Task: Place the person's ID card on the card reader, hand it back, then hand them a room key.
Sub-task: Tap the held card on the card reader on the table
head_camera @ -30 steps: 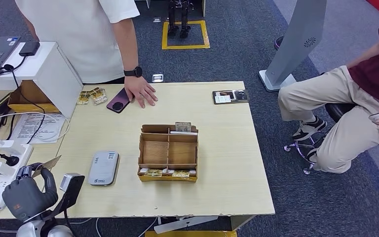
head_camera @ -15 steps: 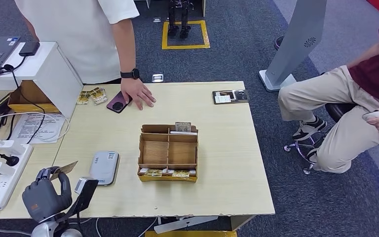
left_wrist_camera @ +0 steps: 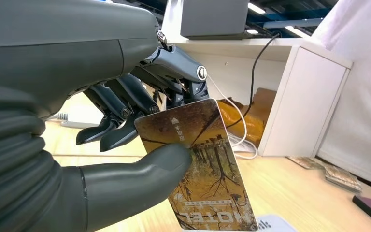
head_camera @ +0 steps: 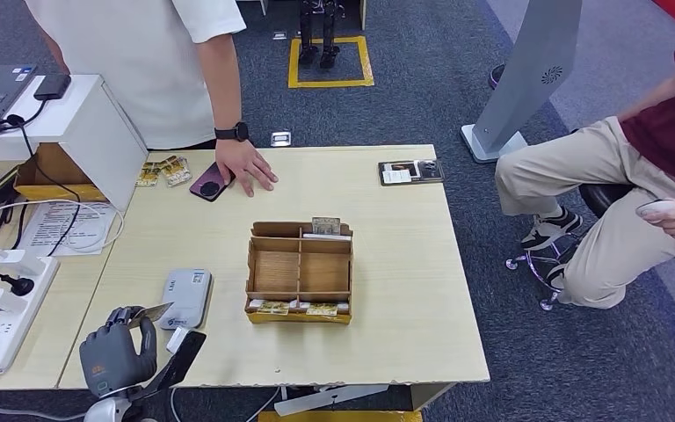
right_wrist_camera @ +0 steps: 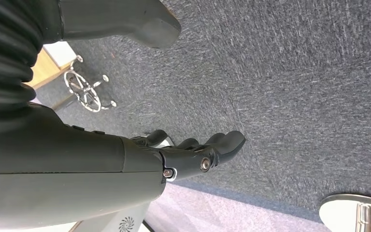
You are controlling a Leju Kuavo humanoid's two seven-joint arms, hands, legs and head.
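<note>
The card point(left_wrist_camera: 200, 164) is pinched between the thumb and the dark fingers point(left_wrist_camera: 125, 130) of the left hand point(head_camera: 119, 356), at the near left corner of the table point(head_camera: 404, 290). It is gripped by one long edge, so that most of its printed face stands clear of the hand; such a hold would let the flat side be laid down or presented without regrasping. In the left wrist view a brown tree pattern and the word HOTEL are read on it. Whether it serves here as the ID card cannot be told. In the head view the card is seen as a thin sliver tilted toward the reader point(head_camera: 184, 298), just beside the reader's near corner and apparently above it rather than resting on it; contact cannot be confirmed. The step in hand is judged to be the placing of the card on the reader. The reader lies flat within the left arm's reach, between the table edge and the cardboard tray point(head_camera: 300, 272), in which further cards are stood. A person's hand point(head_camera: 248, 167) is rested on the far side by a dark phone point(head_camera: 208, 182), presumably waiting for the card to be returned. The right hand point(right_wrist_camera: 193, 150) hangs over the carpet, holding nothing, its fingers apart and loosely extended, as no work is assigned to it at this step.
</note>
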